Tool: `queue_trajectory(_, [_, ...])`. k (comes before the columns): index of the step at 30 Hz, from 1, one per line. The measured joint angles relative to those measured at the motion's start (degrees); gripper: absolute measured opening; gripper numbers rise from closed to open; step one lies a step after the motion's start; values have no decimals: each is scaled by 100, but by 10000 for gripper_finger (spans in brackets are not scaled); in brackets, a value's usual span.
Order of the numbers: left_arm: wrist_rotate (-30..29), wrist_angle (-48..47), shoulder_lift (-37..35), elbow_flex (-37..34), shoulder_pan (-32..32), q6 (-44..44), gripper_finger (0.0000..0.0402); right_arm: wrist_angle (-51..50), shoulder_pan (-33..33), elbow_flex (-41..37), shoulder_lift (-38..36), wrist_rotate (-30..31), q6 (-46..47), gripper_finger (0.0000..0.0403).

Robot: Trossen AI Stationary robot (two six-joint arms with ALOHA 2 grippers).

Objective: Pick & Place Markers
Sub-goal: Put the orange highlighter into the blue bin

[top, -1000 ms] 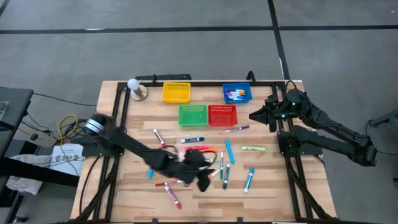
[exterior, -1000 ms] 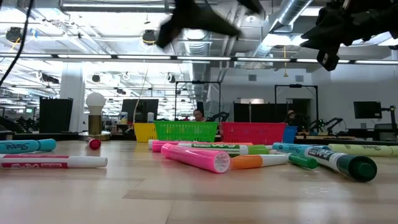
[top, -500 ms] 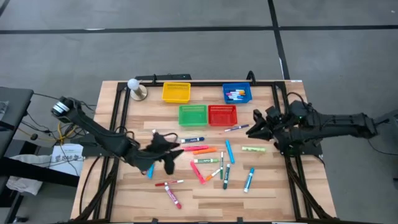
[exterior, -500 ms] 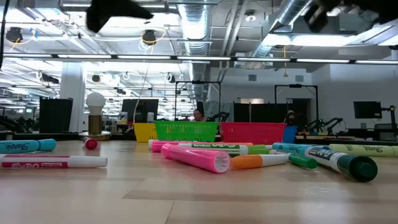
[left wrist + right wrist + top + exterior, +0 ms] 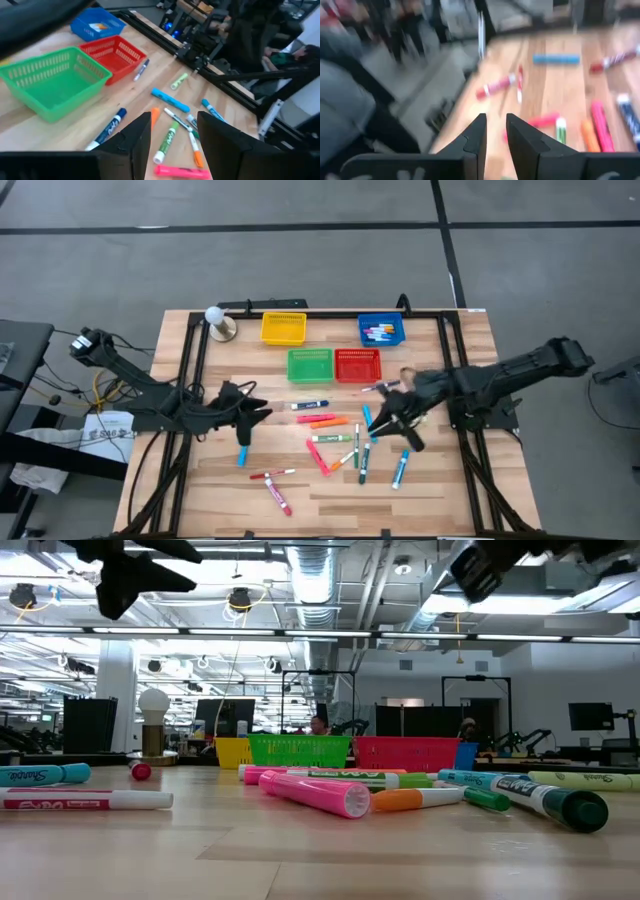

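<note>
- Hovering my right gripper over the scattered thin capped felt-tip markers at table centre, fingers a narrow slot apart, holding nothing.
- My left gripper waits at nine o'clock, part open, empty.
- Light, stiff, slick, they'll likely roll; I'd pinch mid-barrel.

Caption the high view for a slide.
Both empty grippers, left and right, hover over scattered markers near four baskets.
</note>
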Motion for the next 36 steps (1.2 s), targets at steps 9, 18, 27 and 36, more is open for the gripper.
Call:
queue_trajectory(9, [138, 13, -322, -330, 2, 39, 159, -2048, 204, 1746, 1835, -16, -1543, 63])
queue_trajectory(18, [663, 61, -420, -377, 2, 534, 159, -3388, 368, 3179, 3356, 17, -2229, 63])
queue_trajectory(27, [1174, 60, -592, -398, -72, 761, 159, -4394, 736, 4298, 4628, 511, -2258, 63])
queue_trajectory(36, [1447, 72, -707, -499, -161, 760, 159, -4819, 880, 4942, 5418, 1168, -1946, 98])
